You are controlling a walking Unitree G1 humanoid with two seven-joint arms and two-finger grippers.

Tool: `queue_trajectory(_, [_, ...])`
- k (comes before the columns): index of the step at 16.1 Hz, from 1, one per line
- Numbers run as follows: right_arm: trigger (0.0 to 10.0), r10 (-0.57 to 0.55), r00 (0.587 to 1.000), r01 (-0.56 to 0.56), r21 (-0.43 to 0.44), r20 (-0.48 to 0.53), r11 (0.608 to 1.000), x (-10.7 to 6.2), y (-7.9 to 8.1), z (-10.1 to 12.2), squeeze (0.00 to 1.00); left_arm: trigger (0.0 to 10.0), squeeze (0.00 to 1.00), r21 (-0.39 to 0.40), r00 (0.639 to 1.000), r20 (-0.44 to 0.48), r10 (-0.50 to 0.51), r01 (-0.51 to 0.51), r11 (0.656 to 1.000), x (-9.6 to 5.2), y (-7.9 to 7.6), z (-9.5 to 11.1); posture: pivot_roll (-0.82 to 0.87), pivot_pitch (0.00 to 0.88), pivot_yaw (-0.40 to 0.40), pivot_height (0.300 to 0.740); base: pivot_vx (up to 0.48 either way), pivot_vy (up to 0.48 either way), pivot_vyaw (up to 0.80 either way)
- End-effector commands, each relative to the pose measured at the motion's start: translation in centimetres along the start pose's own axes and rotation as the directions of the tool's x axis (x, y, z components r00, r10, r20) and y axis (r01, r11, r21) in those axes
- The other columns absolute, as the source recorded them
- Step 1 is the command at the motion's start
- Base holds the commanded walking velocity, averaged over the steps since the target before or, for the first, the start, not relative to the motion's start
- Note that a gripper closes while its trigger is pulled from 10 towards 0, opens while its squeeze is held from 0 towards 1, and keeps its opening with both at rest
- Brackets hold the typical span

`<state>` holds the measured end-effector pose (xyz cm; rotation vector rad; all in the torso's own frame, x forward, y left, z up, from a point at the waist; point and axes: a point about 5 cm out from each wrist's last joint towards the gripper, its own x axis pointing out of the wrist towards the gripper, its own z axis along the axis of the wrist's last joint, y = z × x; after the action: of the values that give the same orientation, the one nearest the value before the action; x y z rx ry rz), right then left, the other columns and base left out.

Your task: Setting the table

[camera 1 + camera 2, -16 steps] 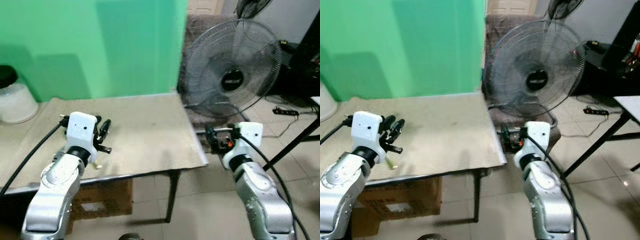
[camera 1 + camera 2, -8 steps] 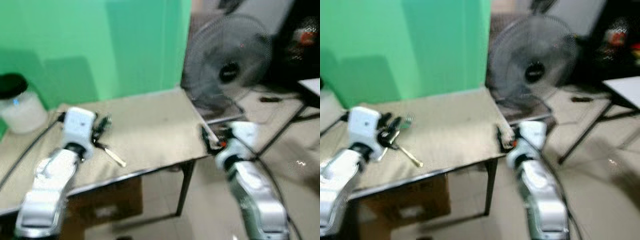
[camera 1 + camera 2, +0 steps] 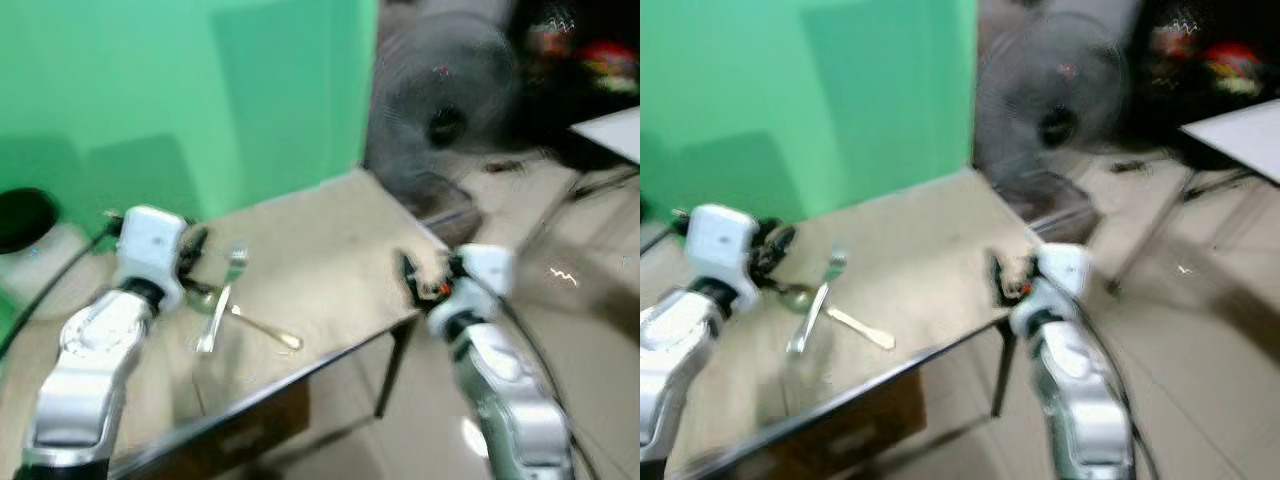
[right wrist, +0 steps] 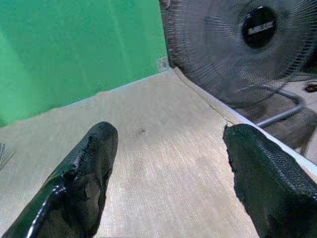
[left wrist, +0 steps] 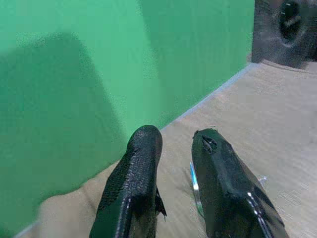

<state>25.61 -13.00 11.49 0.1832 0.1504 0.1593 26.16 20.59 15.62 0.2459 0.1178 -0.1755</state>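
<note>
Behind the table: wall [image 3: 150,90] — you face a green wall running along the table's far edge.
Table [image 3: 330,250]: beige top with a dark metal edge and legs; its right front corner is nearest your right arm. Both eye views are blurred, so you get little fine detail.
Fan [image 3: 445,120]: a large grey standing fan sits off the table's far right corner, on a brown cloth-covered seat.
Jar [image 3: 25,225]: at the far left edge you have a white jar with a black lid, partly cut off by the frame.
Left gripper [image 5: 173,148]: above the table's left part, near the far edge, just beside the cutlery. Your wrist view shows the two black fingers [image 5: 141,163] with a narrow gap between them and nothing held; a sliver of metal shows on the table behind them.
Right gripper [image 4: 171,163]: at the table's right front corner, fingers spread wide, pointing across the bare top toward the wall, with nothing between them.
Fork [image 3: 222,300]: lies flat on the left part of the table, tines toward the wall, handle toward the front edge.
Spoon [image 3: 250,322]: lies flat, crossing under or beside the fork; its bowl is near your left gripper and its pale handle runs toward the front right. You cannot tell whether the two touch.
</note>
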Motion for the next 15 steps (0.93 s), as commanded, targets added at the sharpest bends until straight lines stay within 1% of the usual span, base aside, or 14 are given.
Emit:
queue_trajectory(1, [10.0,-0.034,0.999,0.035,-0.011,0.018,0.999,-0.2,-1.0,0.6,0.00,10.0,0.00,0.000,0.999,0.014,-0.034,0.034,0.999,0.2,-0.7,0.4,0.15,0.000,0.023,0.740,0.000,0.480,-0.80])
queue_trajectory(2, [10.0,-0.039,0.999,0.039,-0.013,0.018,0.999,-0.3,-1.1,0.5,0.00,10.0,0.00,0.000,0.998,0.022,-0.051,0.051,0.999,0.1,-1.0,0.4,0.15,0.000,0.021,0.740,0.000,0.334,-0.51])
queue_trajectory(3, [10.0,-0.040,0.999,0.040,-0.014,0.018,0.999,-0.4,-1.2,0.5,0.00,10.0,0.00,0.012,0.997,0.033,-0.071,0.071,0.997,-0.1,-1.3,0.5,0.16,0.000,0.018,0.740,0.000,0.000,0.00])
queue_trajectory(4, [10.0,-0.040,0.999,0.040,-0.021,0.016,0.999,-0.5,-1.2,0.5,0.00,10.0,0.00,0.022,0.996,0.027,-0.079,0.079,0.997,-0.3,-1.5,0.5,0.16,0.000,0.014,0.740,0.000,-0.480,0.00])
queue_trajectory(9, [10.0,-0.043,0.999,0.043,-0.028,0.007,0.999,-0.7,-1.5,0.4,0.00,10.0,0.00,0.013,0.997,0.018,-0.079,0.079,0.997,-0.7,-2.0,0.4,0.16,0.000,0.014,0.740,0.000,-0.480,0.00])
queue_trajectory(12, [10.0,-0.019,1.000,0.019,-0.041,-0.005,0.999,-0.8,-1.4,0.4,0.00,10.0,0.00,-0.012,0.998,-0.005,-0.064,0.064,0.998,-0.8,-1.9,0.1,0.16,0.000,0.015,0.740,0.000,0.000,0.00])
queue_trajectory(13, [10.0,-0.012,1.000,0.012,-0.046,-0.009,0.999,-0.7,-1.5,0.5,0.00,10.0,0.98,-0.015,0.998,-0.011,-0.057,0.057,0.998,-0.9,-1.7,0.0,0.16,0.000,0.015,0.740,0.000,0.000,0.00])
queue_trajectory(15, [10.0,-0.001,1.000,0.000,-0.052,-0.013,0.999,-0.6,-1.6,0.6,0.00,10.0,1.00,-0.029,0.998,-0.022,-0.063,0.062,0.998,-1.0,-1.6,0.0,0.16,0.000,0.016,0.740,0.000,0.000,0.00])
